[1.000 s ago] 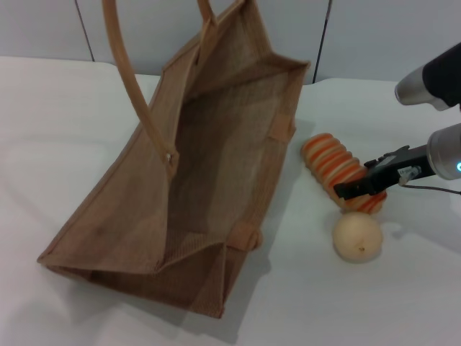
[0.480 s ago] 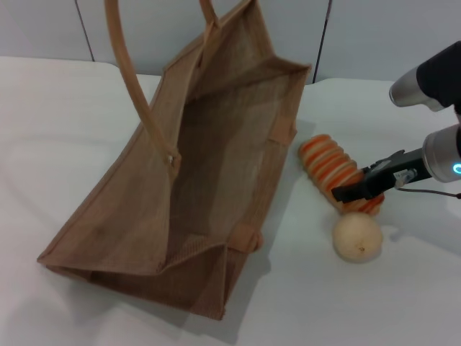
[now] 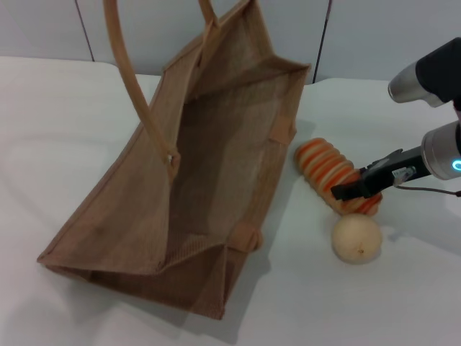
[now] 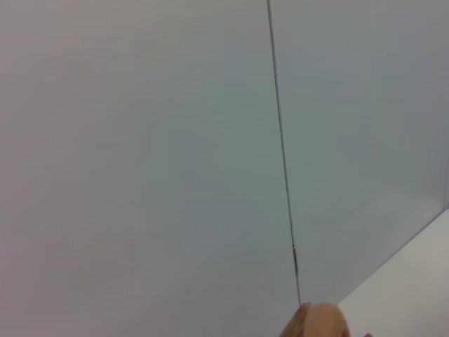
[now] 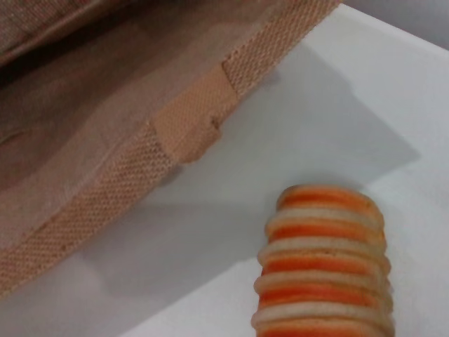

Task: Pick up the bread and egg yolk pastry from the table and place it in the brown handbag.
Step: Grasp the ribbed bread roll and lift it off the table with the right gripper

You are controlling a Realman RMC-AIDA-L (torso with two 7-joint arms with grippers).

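Two things stay out of sight: the left claw appears in no view, and the left wrist camera gives only a grey wall [image 4: 140,140] with a sliver of tan strap [image 4: 319,321] at its edge. The right claw [image 3: 344,190] is partly cut off too, since its arm runs out of the head view's right edge, and only one dark finger [image 3: 360,186] shows clearly, lying across the bread [image 3: 328,171]. Whether its fingers are spread, pressed together or pinching the loaf cannot be told, because the right wrist camera shows none of them. That camera shows the striped loaf [image 5: 324,267] cut off at the frame's edge, on the white table [image 5: 351,91], with the woven side of the brown handbag [image 5: 105,203] and one strap patch near it. The bread lies right under the claw, its near end covered by the dark finger, its far end pointing toward the bag. The egg yolk pastry [image 3: 356,238] sits on the table [image 3: 57,115] just beside the claw, on the robot's side of it, close to the loaf's near end. The handbag [image 3: 144,209] lies tilted and open on the claw's left, its mouth toward the foods, its upper handle [image 3: 133,86] running out of the top of the head view.
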